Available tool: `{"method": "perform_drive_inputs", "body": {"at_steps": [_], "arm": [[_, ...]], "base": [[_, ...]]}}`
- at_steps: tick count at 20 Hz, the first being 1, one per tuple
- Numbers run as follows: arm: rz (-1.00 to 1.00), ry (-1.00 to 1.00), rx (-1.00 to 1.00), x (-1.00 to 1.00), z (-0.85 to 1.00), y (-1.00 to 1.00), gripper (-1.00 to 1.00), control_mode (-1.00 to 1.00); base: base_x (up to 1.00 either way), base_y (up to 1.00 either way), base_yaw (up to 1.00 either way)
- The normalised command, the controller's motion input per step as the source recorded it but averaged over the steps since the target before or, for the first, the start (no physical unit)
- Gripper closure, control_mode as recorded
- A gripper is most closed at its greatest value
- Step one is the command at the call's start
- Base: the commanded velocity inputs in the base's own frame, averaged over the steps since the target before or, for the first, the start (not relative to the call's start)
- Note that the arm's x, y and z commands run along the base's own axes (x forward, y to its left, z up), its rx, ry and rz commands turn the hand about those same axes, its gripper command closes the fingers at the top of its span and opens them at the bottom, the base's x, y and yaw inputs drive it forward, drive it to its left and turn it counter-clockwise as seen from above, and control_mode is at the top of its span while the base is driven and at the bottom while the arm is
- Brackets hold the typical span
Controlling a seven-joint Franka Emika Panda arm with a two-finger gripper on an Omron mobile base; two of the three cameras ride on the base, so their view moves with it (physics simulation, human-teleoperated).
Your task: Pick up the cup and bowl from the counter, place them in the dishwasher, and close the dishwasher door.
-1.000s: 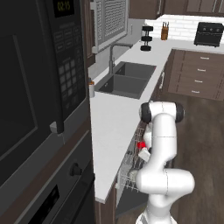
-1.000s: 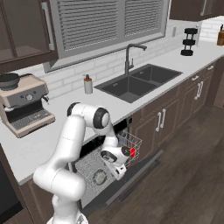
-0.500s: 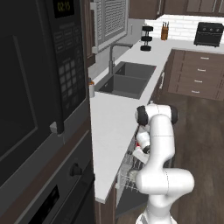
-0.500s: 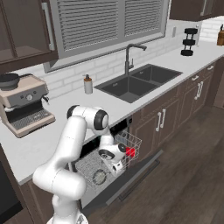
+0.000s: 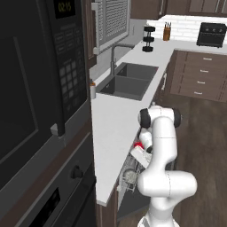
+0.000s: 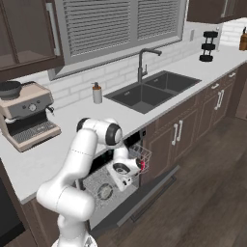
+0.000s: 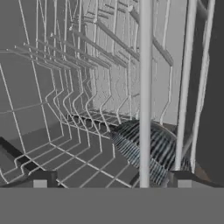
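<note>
the gripper (image 6: 126, 179) hangs low at the open front of the dishwasher (image 6: 103, 185), just over the white wire rack (image 6: 141, 155), with the arm bent down from the edge of the counter (image 6: 58, 144). in the hand view the 2 dark fingertips (image 7: 40, 178) sit wide apart at the bottom, with nothing between them but rack wires, so the hand is open and holds nothing. a thick white wire of the rack (image 7: 145, 87) stands upright directly ahead of the hand, nearer the right tip than the left, and the rest of the rack spreads away ahead and to the left side of the hand. the bowl (image 7: 151, 148) lies in the rack just ahead of the hand, slightly toward its right fingertip, behind the upright wire; its ribbed grey side faces the camera. in the right base view the cup (image 6: 142, 166) shows as a small red patch inside the raised corner of the rack, just beside the hand on the sink side and a little above it; whether it touches the hand cannot be told. in the left base view the same red cup (image 5: 138, 145) peeks out beside the wrist. the dishwasher door (image 6: 140, 200) lies folded down below the hand, reaching out over the wooden floor (image 6: 207, 193).
</note>
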Motion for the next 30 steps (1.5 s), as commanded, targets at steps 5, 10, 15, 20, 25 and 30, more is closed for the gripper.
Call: {"method": "perform_drive_inputs", "body": {"at_steps": [5, 10, 15, 20, 25, 30], "arm": [[0.07, -0.05, 0.38, 0.05, 0.0, 0.41, -1.0, -1.0], [0.0, -0.19, 0.05, -0.36, 0.72, -0.09, -1.0, -1.0], [-0.01, -0.15, -0.03, -0.51, 0.95, -0.45, -1.0, -1.0], [0.0, -0.15, -0.13, -0.91, 0.39, -0.6, -1.0, -1.0], [0.0, -0.24, -0.09, -1.0, 0.03, -0.61, -1.0, -1.0], [0.0, -0.24, -0.01, -0.89, 0.24, -0.74, -1.0, -1.0]], "base": [[0.0, 0.0, 0.0], [0.0, 0.0, 0.0], [0.0, 0.0, 0.0], [0.0, 0.0, 0.0], [0.0, 0.0, 0.0], [0.0, 0.0, 0.0]]}}
